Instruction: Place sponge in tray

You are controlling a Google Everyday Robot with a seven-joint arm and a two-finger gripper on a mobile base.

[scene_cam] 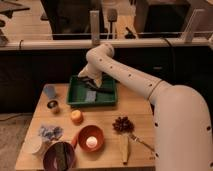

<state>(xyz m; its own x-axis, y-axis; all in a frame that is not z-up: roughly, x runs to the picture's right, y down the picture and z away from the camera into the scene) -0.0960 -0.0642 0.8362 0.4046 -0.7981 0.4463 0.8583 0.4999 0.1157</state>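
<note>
The placing looks nearly done: the sponge seems to lie inside the green tray, just under the gripper. Whether it is gripping, I cannot tell. Next, I think, it should rise straight up.
</note>
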